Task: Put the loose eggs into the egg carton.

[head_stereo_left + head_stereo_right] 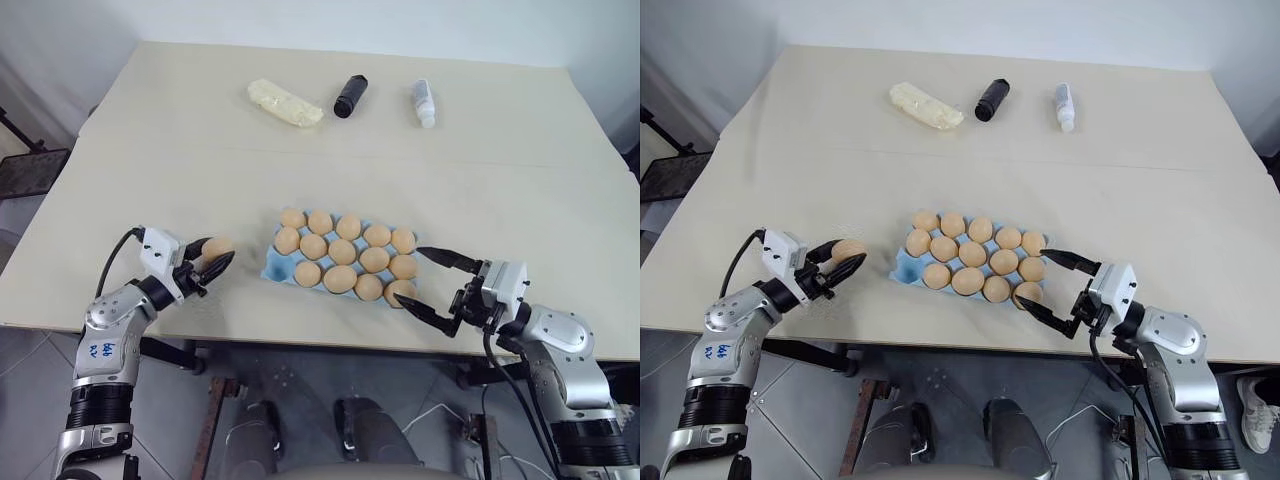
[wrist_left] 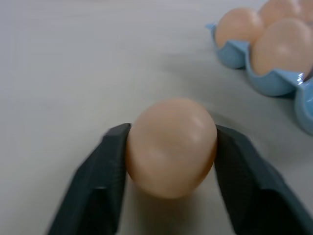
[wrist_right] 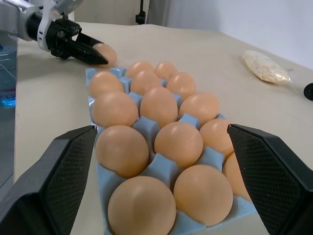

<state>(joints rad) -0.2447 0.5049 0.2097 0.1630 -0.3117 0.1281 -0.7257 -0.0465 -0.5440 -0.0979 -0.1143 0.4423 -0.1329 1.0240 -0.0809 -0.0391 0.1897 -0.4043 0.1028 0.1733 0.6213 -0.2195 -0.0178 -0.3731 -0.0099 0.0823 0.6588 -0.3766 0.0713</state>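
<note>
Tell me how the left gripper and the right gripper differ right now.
The left gripper is closed on a loose egg left of the egg carton; the right gripper is wide open and holds nothing. The left one sits apart from the carton, while the right one's fingers straddle the carton's right end. Both have two black fingers and hover low over the table.

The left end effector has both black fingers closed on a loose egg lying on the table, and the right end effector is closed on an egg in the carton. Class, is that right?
Not quite. The right end effector is open, its fingers spread either side of the egg carton's near end, gripping nothing; the right wrist view shows this. The left end effector does have both fingers on a loose egg.
</note>
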